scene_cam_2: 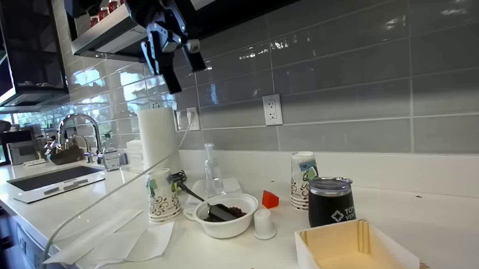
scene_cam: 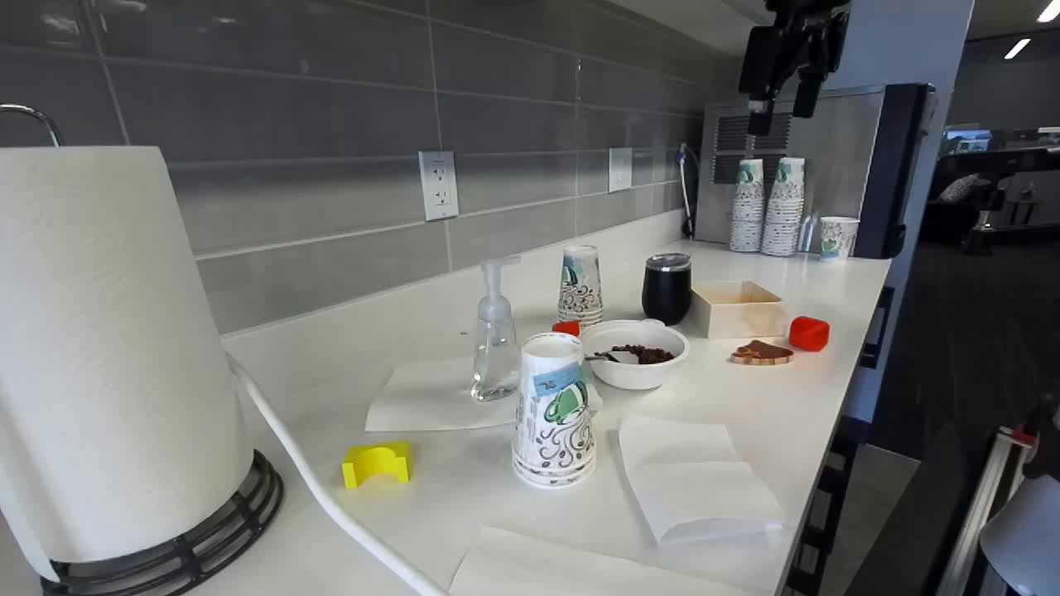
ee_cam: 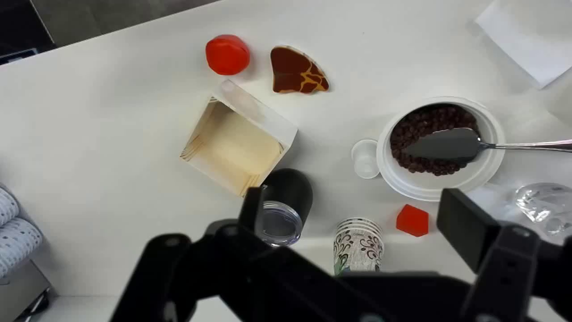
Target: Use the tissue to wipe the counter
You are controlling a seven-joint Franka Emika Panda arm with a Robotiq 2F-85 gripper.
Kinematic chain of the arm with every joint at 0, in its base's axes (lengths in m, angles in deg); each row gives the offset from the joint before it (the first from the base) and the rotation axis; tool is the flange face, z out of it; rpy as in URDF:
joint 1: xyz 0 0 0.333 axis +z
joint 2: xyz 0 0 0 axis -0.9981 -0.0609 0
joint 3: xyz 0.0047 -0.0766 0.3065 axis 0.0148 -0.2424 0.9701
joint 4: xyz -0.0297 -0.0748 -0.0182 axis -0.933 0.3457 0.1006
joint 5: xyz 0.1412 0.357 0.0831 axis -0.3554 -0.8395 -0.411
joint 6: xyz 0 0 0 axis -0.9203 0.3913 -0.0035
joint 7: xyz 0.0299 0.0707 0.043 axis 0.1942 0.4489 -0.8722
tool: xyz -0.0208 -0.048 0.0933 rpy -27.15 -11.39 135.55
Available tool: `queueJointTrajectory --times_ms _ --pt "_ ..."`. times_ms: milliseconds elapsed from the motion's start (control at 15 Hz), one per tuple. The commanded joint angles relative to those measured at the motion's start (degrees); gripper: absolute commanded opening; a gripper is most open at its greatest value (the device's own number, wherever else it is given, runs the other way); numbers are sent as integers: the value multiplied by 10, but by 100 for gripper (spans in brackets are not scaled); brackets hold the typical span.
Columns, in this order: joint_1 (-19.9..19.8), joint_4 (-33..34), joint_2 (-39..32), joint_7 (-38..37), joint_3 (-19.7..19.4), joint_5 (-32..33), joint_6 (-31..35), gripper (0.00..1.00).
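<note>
In an ext. view: folded paper napkin [scene_cam: 700, 484] on tabletop [scene_cam: 778, 406] beside paper-cup stack [scene_cam: 553, 422], nr. front edge, prob. for easy reach. In an ext. view: tool [scene_cam_2: 187, 76] aloft (presumably for clearance), spread wide. Wrist view: nothing gripped.

Close beside the paper roll [scene_cam: 99, 348], an exterior view looks lengthwise down the table [scene_cam: 770, 406], wall [scene_cam: 290, 124] at left. From near the wooden box [scene_cam_2: 331, 240], an exterior view faces the wall obliquely, sink [scene_cam_2: 57, 179] far off at left. The wrist view looks down from above, past the fingers [ee_cam: 464, 228]. All three share box and bowl [ee_cam: 420, 181].
</note>
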Motion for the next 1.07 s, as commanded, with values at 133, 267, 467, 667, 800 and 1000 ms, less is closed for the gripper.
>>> queueJointTrajectory --times_ms 133,267,467,667,800,1000 --pt "8 2 -2 -6 -6 6 -3 100" --pt "8 2 -2 -6 -6 6 -2 100" --pt "14 -1 -14 4 -8 4 10 100" --pt "39 -15 -27 29 -11 -4 35 100" --pt "61 -30 -35 48 -12 -14 54 100" --pt "107 -64 -47 80 -12 -36 103 100"
